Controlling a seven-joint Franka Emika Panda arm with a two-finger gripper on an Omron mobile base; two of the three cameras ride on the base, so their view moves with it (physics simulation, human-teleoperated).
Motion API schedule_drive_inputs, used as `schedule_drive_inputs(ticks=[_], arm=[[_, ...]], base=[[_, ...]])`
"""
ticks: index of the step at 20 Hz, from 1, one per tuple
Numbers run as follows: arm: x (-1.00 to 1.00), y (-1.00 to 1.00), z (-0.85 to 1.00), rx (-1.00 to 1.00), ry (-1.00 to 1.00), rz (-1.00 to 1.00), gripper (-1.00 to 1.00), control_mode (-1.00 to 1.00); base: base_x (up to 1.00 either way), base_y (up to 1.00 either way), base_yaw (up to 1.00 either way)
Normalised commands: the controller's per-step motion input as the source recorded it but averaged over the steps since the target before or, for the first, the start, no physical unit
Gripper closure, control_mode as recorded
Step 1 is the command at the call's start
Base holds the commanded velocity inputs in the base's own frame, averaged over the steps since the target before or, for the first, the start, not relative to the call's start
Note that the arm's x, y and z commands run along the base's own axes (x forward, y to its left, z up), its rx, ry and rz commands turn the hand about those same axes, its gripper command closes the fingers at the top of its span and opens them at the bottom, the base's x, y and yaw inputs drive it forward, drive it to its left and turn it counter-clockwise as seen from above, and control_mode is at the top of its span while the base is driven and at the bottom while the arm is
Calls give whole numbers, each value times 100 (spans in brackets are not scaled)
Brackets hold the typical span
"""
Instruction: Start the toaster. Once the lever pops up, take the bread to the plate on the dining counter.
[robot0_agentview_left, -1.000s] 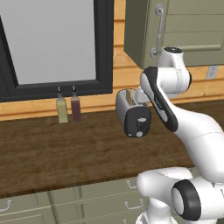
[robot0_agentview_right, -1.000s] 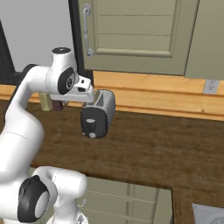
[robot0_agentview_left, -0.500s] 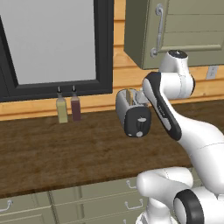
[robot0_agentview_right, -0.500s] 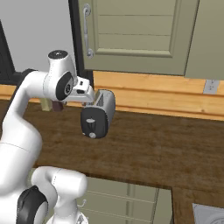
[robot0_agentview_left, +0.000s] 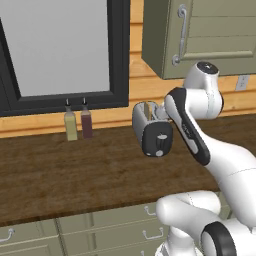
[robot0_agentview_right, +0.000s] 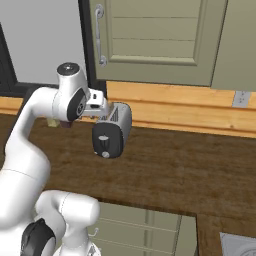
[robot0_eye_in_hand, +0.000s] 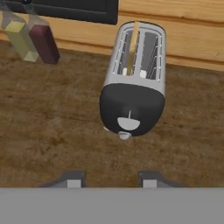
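The silver-grey toaster (robot0_eye_in_hand: 138, 70) stands on the dark wood worktop (robot0_eye_in_hand: 52, 127), its black end face toward me. The light-grey lever (robot0_eye_in_hand: 128, 125) sits about midway up that face. The bread (robot0_eye_in_hand: 133, 43) stands on edge in the toaster's left slot, a thin tan slice. My gripper (robot0_eye_in_hand: 111, 181) hovers above and in front of the toaster (robot0_agentview_right: 112, 130), fingertips (robot0_eye_in_hand: 73, 180) apart with nothing between them. In the left base view my forearm covers the right side of the toaster (robot0_agentview_left: 150, 127). The plate and the dining counter are out of view.
Two bottles, yellow-green (robot0_agentview_left: 71, 125) and dark red (robot0_agentview_left: 86, 122), stand at the wall left of the toaster. A black-framed window (robot0_agentview_left: 55, 50) and a wall cabinet (robot0_agentview_right: 155, 40) hang above. Drawer fronts (robot0_agentview_left: 100, 230) run below the worktop edge.
My upper arm has shifted a little to the right in the left base view. The toaster, bread and bottles have not moved.
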Motion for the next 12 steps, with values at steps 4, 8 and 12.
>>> schedule_drive_inputs(ticks=[4,8,12], arm=[[19,-8,-7,0,0,11,100,-100],[7,0,-25,-4,-1,3,100,-100],[15,0,-36,-7,0,0,100,-100]], base=[[0,0,0],[0,0,0],[0,0,0]])
